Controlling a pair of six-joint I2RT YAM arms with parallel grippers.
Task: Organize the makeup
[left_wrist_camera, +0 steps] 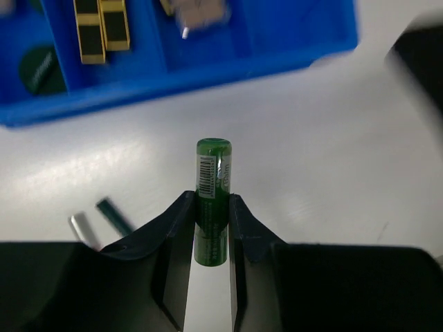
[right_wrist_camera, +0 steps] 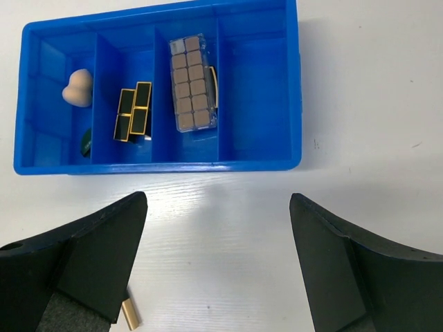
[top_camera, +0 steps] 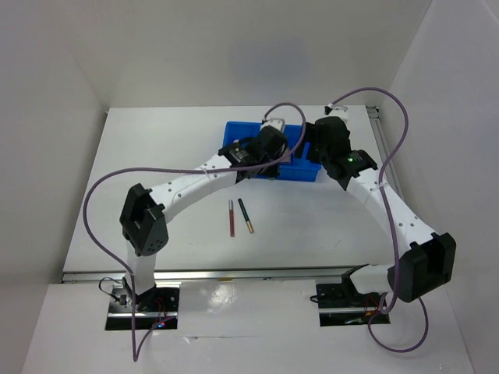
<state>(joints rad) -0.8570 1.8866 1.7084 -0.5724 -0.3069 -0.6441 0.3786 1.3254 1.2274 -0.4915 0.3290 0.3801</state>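
Makeup (left_wrist_camera: 100, 31) is being sorted into the blue bin (right_wrist_camera: 159, 167), and the step in hand looks to be the carry of the green tube (left_wrist_camera: 213, 166).

Starting at the left: the left gripper (left_wrist_camera: 210, 206) is closed narrowly on the tube, one finger pressed to each side of its lower half, with the far end pointed toward the bin's near wall. The tube is clear of the table (left_wrist_camera: 332, 138).

Just to the left, the two thin pencils (top_camera: 238, 216) are seen lying side by side on the table, near the bin but outside it, not yet sorted.

On to the bin:
- The peach egg sponge (right_wrist_camera: 77, 88) and the dark green sponge (right_wrist_camera: 86, 142) are lodged in the leftmost compartment.
- The two black-gold palettes (right_wrist_camera: 133, 115) are in the next.
- The pinkish palette (right_wrist_camera: 190, 83) is in the third.
- The rightmost shows bare blue floor.

The black square compact cannot be made out for certain.

At the far right, the right gripper (right_wrist_camera: 218, 207) is held wide open over the table in front of the bin, with nothing between its fingers.

Next, the tube would need to be carried over the near wall and let go in a compartment, probably the bare one. The pencils would then be called for.
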